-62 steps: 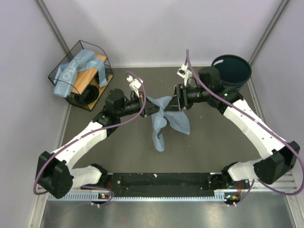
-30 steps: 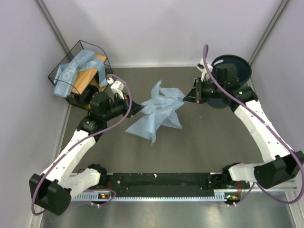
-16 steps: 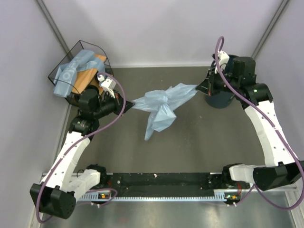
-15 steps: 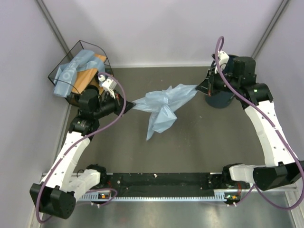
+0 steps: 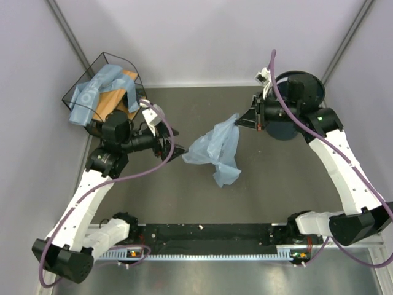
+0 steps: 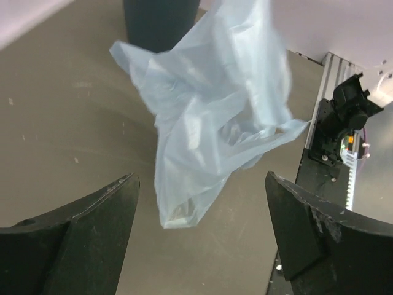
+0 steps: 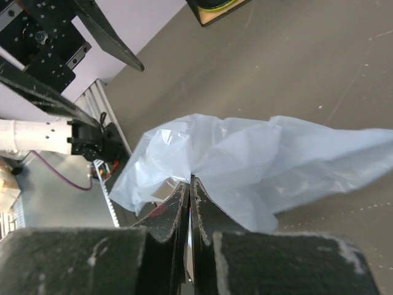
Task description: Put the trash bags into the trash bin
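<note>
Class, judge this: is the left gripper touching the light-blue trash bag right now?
Apart. The left wrist view shows the left gripper with its jaws wide open and bare table between each jaw and the trash bag.

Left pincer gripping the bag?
No, the left pincer is wide open, and the bag hangs apart from both of its fingers.

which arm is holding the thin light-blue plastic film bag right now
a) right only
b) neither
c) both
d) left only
A: the right gripper has its fingers pinched shut on the thin light-blue plastic film bag, while the left gripper has its fingers spread wide, the bag hanging clear of them.
</note>
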Action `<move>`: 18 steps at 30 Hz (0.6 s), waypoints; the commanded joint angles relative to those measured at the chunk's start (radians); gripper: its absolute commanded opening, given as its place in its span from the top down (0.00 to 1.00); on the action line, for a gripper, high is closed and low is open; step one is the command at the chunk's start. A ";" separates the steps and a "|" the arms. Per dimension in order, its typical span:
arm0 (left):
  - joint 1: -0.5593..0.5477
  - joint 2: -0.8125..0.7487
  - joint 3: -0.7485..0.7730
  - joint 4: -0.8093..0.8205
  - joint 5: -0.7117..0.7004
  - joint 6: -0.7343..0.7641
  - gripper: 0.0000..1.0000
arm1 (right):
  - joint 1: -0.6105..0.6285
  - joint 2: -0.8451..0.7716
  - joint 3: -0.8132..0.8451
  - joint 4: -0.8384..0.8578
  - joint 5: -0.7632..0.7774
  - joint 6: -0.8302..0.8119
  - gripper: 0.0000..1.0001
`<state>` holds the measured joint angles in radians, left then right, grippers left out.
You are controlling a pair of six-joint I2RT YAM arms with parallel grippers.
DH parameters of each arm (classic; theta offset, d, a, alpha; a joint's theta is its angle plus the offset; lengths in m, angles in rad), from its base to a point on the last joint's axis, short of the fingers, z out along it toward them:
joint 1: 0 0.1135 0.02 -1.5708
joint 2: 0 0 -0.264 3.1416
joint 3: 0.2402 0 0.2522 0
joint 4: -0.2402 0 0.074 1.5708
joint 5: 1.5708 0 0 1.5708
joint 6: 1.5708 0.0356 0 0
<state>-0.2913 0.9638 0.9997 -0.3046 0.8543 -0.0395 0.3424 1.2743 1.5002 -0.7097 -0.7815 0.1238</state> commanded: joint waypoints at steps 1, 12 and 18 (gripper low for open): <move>-0.103 -0.033 0.077 -0.100 0.005 0.282 0.10 | 0.036 -0.023 0.049 0.091 -0.019 0.057 1.00; -0.477 -0.146 -0.050 0.065 -0.377 0.095 0.40 | 0.070 -0.046 0.032 0.187 0.028 0.160 1.00; -0.352 -0.267 -0.257 0.061 -0.462 -0.370 0.48 | 0.070 -0.099 0.003 0.259 0.070 0.232 1.00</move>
<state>-0.7361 0.7334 0.8448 -0.2886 0.4313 -0.0975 0.4053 1.2488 1.4998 -0.5640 -0.7364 0.2852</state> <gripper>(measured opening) 0.443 0.004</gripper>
